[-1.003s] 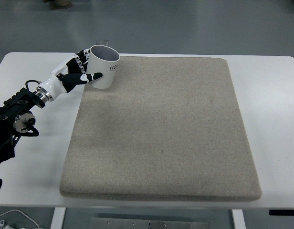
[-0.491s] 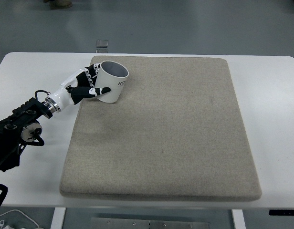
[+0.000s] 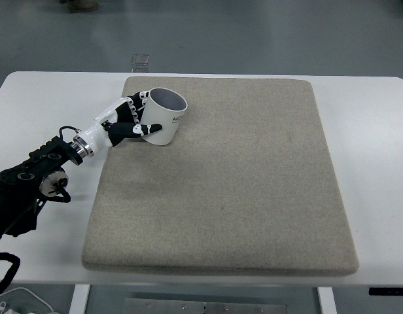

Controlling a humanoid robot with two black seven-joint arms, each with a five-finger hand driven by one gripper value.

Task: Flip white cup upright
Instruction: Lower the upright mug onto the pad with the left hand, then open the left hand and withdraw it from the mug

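My left robot hand (image 3: 131, 121) comes in from the left edge of the frame, the dark arm (image 3: 31, 186) running up and to the right across the white table (image 3: 371, 144) to the upper left part of the picture. Its fingers (image 3: 137, 108) are curled around the white cup (image 3: 163, 116), with the thumb (image 3: 146, 128) laid across the near side of the cup wall and the other fingers wrapped around the far side. So my hand is closed on the cup, gripping it from its left.

The cup sits in the upper left of the frame, over the upper left area of the grey mat (image 3: 241, 190). Its open mouth faces up and tips a little toward the upper right, so I can see into the pale inside. Dark lettering shows on the side facing right; it is too small for me to read in full. The bottom of the cup is at the mat's surface, though I cannot tell whether it rests flat or is held just above it.

The mat covers most of the table. A small clear object (image 3: 140, 60) lies on the floor beyond the table's far edge, in the upper left of the frame.
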